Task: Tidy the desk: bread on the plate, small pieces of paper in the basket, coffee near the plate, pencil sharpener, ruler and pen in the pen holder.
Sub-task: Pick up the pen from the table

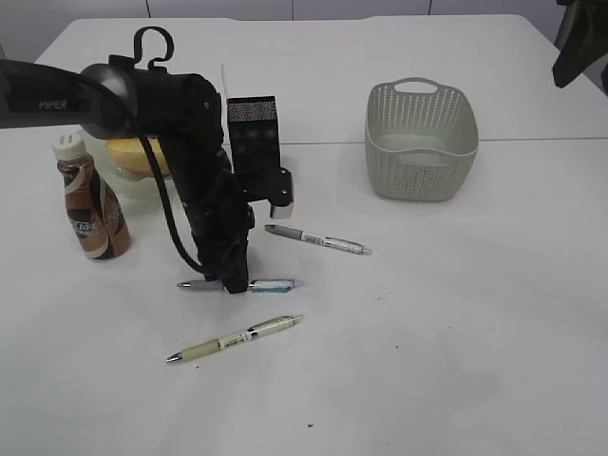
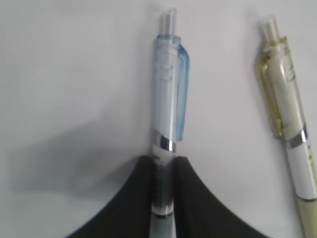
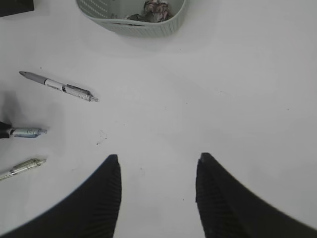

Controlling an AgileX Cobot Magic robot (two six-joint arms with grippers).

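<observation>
The left gripper (image 1: 233,282) is down on the white tabletop (image 1: 456,332), over the blue pen (image 1: 271,285). A green pen (image 1: 235,339) lies just below it and a grey pen (image 1: 318,239) above right. The basket (image 1: 420,141) stands far right, the coffee bottle (image 1: 90,199) left.

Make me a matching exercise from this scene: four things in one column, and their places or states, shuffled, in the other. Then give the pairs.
1. blue pen
2. yellow-green pen
3. crumpled paper
4. coffee bottle

A. inside the basket
B. standing at the table's left edge
C. between the left gripper fingers
D. lying free, nearest the camera in the exterior view

Pairs: 1-C, 2-D, 3-A, 4-B
</observation>
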